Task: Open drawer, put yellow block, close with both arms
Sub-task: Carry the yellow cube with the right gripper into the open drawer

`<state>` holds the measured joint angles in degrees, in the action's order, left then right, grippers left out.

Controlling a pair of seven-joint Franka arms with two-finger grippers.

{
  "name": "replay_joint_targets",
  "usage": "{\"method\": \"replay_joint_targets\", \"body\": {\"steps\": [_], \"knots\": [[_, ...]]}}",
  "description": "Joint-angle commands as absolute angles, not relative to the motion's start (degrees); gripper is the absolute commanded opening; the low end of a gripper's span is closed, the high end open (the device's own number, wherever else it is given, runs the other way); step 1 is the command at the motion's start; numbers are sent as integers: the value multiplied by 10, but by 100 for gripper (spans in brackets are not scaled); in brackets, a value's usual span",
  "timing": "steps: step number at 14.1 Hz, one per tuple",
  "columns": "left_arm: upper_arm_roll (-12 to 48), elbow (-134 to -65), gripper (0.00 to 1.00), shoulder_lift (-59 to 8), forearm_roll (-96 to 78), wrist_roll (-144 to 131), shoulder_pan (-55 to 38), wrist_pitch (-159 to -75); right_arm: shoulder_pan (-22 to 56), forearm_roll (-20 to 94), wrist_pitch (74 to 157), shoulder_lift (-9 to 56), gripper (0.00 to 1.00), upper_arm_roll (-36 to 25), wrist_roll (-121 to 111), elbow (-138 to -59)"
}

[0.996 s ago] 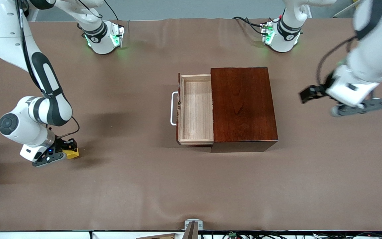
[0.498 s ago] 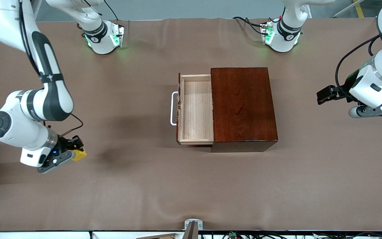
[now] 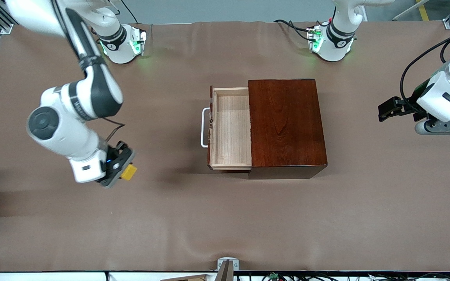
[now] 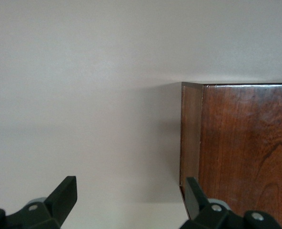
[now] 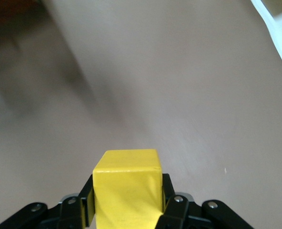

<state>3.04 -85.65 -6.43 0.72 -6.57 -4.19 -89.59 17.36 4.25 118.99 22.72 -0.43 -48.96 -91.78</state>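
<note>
Yellow block (image 3: pixel 129 172) clamped in right pincer (image 3: pixel 120 166).

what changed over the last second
The right gripper, shut on the yellow block, lifted it off the table and carried it toward the open drawer. The left gripper, open, drew back toward the left arm's end of the table. The drawer and box stayed put.

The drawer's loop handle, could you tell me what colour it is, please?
White; the handle shows best in the front view, on the drawer's dark front.
</note>
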Motion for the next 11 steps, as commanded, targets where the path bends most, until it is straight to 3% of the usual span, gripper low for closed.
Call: {"method": "replay_joint_targets", "body": {"steps": [1,6,11], "knots": [[35,-876,100,-47,-2,-54,-35,-906,233,46,1181,208,0,-8,-522,-918],[35,-876,100,-48,-2,-54,-35,-906,370,33,1181,217,0,-12,-514,-882],[35,-876,100,-49,-2,-54,-35,-910,420,34,1186,249,0,-10,-512,-872]]}}
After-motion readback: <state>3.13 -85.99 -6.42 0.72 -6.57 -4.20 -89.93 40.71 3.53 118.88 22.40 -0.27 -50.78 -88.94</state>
